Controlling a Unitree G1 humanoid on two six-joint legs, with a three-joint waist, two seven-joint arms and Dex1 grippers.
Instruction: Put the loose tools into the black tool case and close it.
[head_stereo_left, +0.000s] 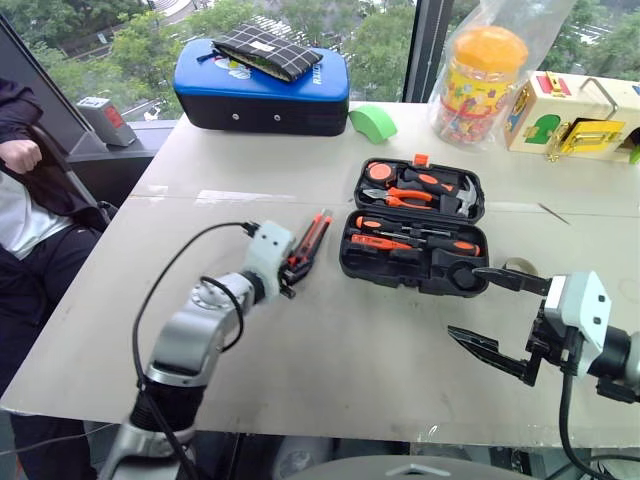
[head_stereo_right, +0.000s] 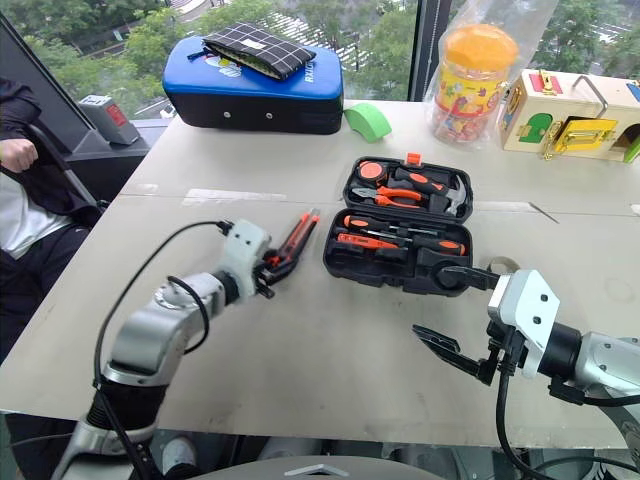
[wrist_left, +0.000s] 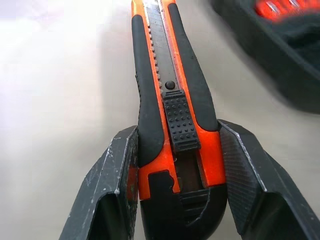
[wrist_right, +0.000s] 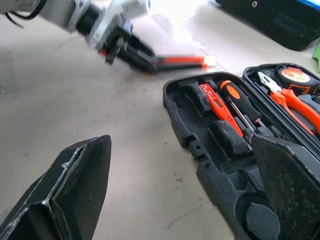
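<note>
The black tool case lies open on the table, right of centre. Two black-and-orange screwdrivers and a thin orange one sit in its near half. Pliers and a hammer are in the far half. Left of the case, my left gripper is shut on the rear end of the orange-and-black utility knife, one finger on each side. The knife points away from me, and I cannot tell whether it rests on the table. My right gripper hangs wide open at the case's near right corner, holding nothing.
A blue padded case with a checked pouch on top stands at the table's far side, beside a green object. An orange-lidded jar and a wooden toy box are far right. A person sits at the left.
</note>
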